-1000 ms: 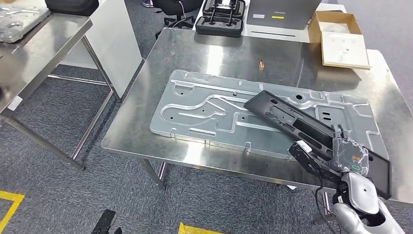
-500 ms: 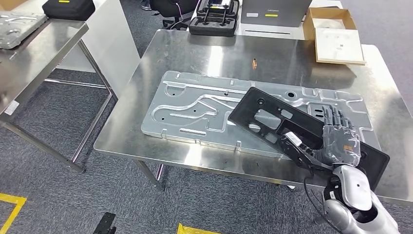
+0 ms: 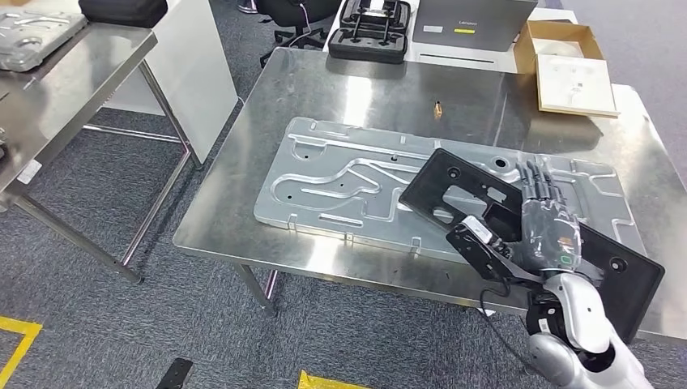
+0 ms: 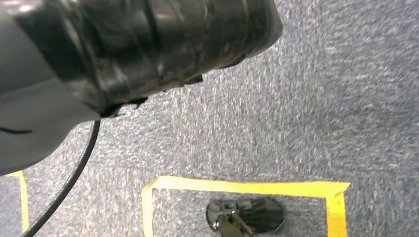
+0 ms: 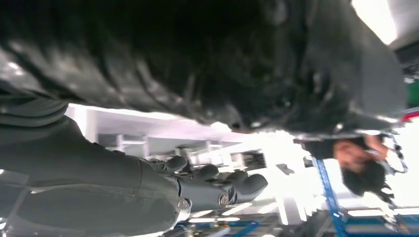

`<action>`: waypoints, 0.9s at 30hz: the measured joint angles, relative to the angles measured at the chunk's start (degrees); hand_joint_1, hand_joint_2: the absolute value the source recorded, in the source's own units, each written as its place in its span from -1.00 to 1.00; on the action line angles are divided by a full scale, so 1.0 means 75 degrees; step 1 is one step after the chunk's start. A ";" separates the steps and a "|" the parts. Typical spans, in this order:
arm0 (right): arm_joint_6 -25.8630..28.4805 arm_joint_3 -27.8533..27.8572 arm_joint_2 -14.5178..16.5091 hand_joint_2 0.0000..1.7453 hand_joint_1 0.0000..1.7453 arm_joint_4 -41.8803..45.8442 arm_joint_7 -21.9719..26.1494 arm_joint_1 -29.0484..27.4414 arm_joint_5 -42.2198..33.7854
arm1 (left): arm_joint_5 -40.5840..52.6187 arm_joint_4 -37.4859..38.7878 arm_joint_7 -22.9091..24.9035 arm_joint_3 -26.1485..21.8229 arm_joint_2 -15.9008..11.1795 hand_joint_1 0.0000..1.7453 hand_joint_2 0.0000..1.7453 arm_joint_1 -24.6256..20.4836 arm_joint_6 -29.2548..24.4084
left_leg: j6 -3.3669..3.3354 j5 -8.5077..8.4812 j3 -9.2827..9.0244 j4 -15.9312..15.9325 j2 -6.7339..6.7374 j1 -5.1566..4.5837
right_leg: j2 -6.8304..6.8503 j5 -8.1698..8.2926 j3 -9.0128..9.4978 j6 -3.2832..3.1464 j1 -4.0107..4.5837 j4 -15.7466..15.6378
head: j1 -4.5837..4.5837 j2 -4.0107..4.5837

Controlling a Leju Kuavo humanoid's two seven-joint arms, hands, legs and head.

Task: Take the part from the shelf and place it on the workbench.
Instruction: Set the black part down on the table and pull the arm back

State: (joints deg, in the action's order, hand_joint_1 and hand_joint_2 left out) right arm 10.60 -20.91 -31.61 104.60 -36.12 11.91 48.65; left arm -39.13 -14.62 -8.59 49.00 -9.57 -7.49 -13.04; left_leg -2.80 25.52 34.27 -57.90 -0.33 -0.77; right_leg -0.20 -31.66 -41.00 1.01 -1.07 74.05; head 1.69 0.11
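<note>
The black plastic part [image 3: 434, 185] lies slanted on top of a large silver stamped plate [image 3: 340, 174] on the steel workbench [image 3: 364, 89]. Its near right corner reaches the bench's front edge. My right hand [image 3: 547, 223] is spread flat above the part's middle, fingers straight and pointing away from me. The right wrist view has my own black wrapping [image 5: 197, 59] close by and my right hand [image 5: 148, 192] with extended fingers [image 5: 217, 185] a little apart from it. My left hand [image 4: 123, 44] hangs blurred over the carpet, and its pose is unclear.
A cardboard box [image 3: 571, 69], a black case [image 3: 373, 28] and a grey box [image 3: 470, 20] sit at the bench's far side. A small brass piece [image 3: 437, 106] lies behind the plate. The steel shelf table [image 3: 73, 81] stands left. A person [image 5: 363, 158] is beyond.
My right hand rose from the part's near edge and spread flat above it. The part tipped down to lie flat on the silver plate. The camera shifted slightly.
</note>
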 joint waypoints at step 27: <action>0.0015 -0.0240 -0.0042 -1.00 -1.00 0.0774 -0.0467 -0.0011 0.0318 | -0.0525 0.0001 -0.0651 -0.0016 0.0081 -1.00 -1.00 0.0175 -0.0081 | 0.0050 0.0013 -0.0021 -0.0010 0.0028 0.0048 | -0.0004 0.0170 0.0511 0.0008 0.0002 -0.1052 | 0.0037 0.0000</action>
State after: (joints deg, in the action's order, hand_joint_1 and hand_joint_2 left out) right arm 10.71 -22.71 -31.93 110.40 -39.62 11.83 51.04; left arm -43.06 -14.62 -13.47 48.88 -8.96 -6.18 -13.65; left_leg -2.42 25.62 34.11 -57.98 -0.12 -0.41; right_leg -0.23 -30.39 -37.17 1.07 -1.06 66.16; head 1.97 0.11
